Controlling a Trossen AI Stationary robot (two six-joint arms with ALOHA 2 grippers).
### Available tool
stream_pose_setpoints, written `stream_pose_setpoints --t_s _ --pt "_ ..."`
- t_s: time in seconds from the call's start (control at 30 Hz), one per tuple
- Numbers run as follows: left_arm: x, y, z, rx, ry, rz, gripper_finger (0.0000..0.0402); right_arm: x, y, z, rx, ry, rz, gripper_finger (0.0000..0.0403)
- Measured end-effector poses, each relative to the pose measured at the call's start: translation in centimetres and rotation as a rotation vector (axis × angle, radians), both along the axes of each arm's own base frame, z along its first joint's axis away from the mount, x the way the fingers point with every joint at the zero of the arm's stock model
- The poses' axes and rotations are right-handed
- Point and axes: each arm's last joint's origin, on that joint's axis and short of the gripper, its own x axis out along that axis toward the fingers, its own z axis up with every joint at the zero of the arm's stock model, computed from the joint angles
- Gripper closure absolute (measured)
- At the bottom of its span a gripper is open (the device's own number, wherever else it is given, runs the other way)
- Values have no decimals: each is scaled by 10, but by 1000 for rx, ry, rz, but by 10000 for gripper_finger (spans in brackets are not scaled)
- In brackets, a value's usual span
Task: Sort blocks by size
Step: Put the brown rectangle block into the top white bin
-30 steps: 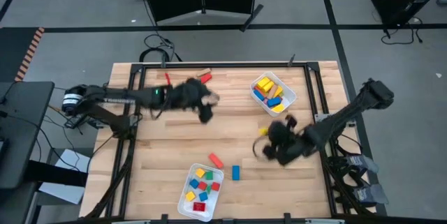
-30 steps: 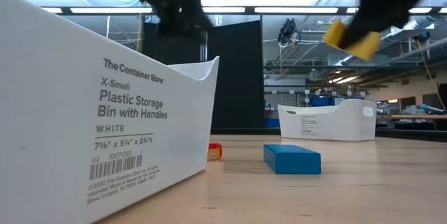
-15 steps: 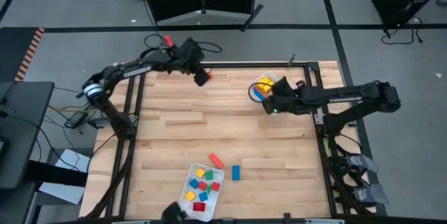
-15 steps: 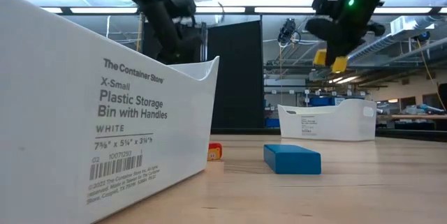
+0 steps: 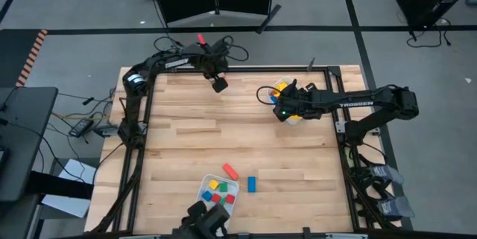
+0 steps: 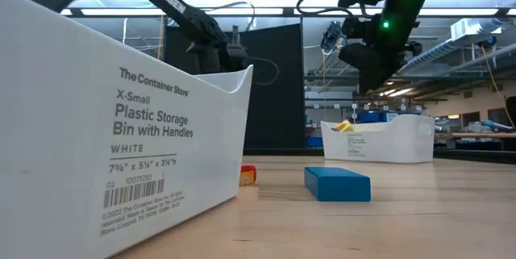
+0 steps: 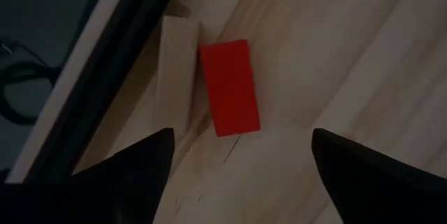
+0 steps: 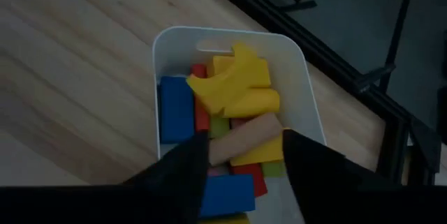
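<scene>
My left gripper [image 5: 218,83] is open above a red bar block [image 7: 230,88] at the table's far edge. The block lies flat beside a pale wooden piece [image 7: 174,70], and the fingers stand on either side of the block without touching it. My right gripper [image 5: 287,109] is open and empty over the far right white tray [image 8: 164,49]. The tray holds several blocks, with a yellow arch block [image 8: 234,81] lying on top. A red block [image 5: 229,170] and a blue bar [image 5: 251,184] lie on the table near the front tray [image 5: 216,194] of small blocks.
The front tray [image 6: 121,130] stands close to the table's near edge, and the blue bar [image 6: 337,184] and red block [image 6: 248,175] lie just off its back right corner. A black frame rail [image 7: 133,35] runs along the far edge beside the red bar. Bare wood lies between the two trays.
My right gripper has carried a yellow block from the table's right middle toward the far tray and let it go; the block now lies in the tray. My left gripper has gone toward the far edge and stands over the red bar.
</scene>
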Motion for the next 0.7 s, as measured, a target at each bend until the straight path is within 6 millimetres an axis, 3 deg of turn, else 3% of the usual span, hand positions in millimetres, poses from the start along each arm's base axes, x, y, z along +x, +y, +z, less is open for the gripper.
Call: stream_pose_setpoints --t_s 0.33,0.5,0.7 --pt "2 8 -6 -67 -39 46 40 3 -1 2 -25 3 50 109" --pt "3 7 -6 -72 -43 72 51 8 -2 4 -52 -23 83 95" --pt "-2 4 -7 -116 1 87 62 12 -2 6 -66 -41 105 104"
